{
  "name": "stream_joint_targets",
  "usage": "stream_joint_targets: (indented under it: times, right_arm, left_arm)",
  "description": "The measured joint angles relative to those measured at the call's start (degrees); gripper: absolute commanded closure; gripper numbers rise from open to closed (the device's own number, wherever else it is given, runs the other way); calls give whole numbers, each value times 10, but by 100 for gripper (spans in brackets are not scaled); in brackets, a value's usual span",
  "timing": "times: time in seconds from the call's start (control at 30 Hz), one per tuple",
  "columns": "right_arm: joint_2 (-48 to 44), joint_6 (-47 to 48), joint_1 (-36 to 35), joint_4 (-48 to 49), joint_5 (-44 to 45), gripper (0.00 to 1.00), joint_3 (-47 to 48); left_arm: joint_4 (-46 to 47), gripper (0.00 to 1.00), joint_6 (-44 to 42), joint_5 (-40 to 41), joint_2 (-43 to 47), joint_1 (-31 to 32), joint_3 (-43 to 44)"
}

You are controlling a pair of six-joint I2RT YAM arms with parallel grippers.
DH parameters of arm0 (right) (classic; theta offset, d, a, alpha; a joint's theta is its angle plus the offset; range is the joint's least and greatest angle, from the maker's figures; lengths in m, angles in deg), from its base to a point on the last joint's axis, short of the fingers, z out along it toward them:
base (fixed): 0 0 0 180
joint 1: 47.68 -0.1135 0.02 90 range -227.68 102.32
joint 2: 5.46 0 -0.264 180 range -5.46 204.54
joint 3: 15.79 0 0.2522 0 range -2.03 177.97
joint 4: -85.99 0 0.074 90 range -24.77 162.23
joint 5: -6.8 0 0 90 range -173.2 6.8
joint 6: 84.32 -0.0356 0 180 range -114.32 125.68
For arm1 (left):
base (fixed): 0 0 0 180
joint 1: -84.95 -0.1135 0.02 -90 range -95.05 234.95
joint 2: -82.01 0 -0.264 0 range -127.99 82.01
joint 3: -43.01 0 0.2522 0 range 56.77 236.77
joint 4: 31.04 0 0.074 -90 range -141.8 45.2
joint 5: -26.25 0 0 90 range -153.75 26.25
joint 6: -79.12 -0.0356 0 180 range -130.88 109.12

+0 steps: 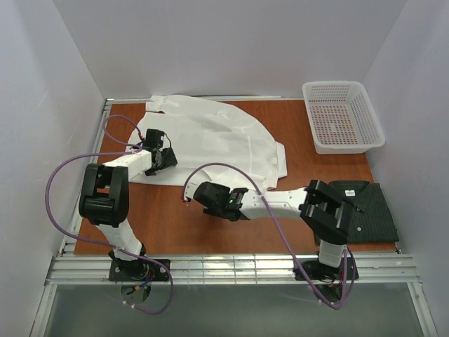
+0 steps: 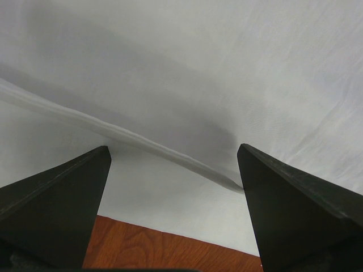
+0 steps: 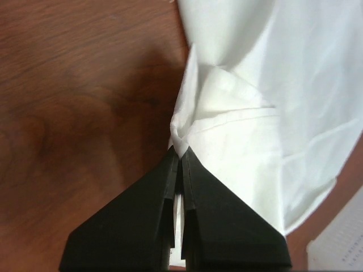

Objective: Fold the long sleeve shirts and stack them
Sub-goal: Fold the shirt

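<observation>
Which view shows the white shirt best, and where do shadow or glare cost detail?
Right wrist: sharp at the right pincer, white shirt nearly washed out. Left wrist: soft shadow across the cloth above the left pincer. Top external: evenly lit.

"What sort of place is this, a home or a workshop?"

"A robotics lab, I'd say: a closed test cell. Plain white panel walls (image 1: 70,56) box in a reddish-brown wood-grain tabletop (image 1: 175,225) on the left, right and far sides."

"What else points that way?"

"Two white-and-black jointed robot arms, the left arm (image 1: 104,193) and the right arm (image 1: 280,202), stand on a ribbed aluminium rail frame (image 1: 231,268) along the near edge. Loose purple cables (image 1: 48,189) loop in the open from their bases up along the links, and one view looks down on it all from above."
</observation>
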Motion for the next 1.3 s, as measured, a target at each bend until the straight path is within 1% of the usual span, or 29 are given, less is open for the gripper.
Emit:
stream_joint_targets:
  times: [0.1, 0.2, 0.3, 0.43, 0.57, 0.7, 0.93, 1.2, 1.3]
  right_arm:
    - [-62, 17, 7, -13, 7, 99, 2]
    - [-120, 42, 39, -17, 16, 99, 31]
    - [-140, 69, 97, -5, 28, 99, 71]
    - [-140, 113, 172, 34, 39, 99, 91]
    - [-115, 155, 205, 64, 45, 99, 111]
    - [-75, 204, 229, 117, 52, 99, 137]
    - [-21, 271, 278, 177, 53, 99, 202]
    - [51, 334, 294, 242, 50, 99, 272]
    - [82, 353, 301, 248, 47, 99, 301]
  left_arm:
    - [-3, 14, 0, 3, -3, 0, 3]
    - [-8, 14, 0, 6, -7, 1, 9]
    - [-9, 14, 0, 6, -8, 1, 9]
    - [-9, 13, 1, 6, -8, 1, 9]
    - [-9, 13, 2, 6, -8, 1, 9]
    - [-9, 14, 2, 6, -8, 2, 9]
    - [-10, 13, 4, 6, -9, 3, 10]
    - [-11, 13, 5, 6, -10, 3, 10]
    - [-10, 13, 6, 5, -10, 3, 10]
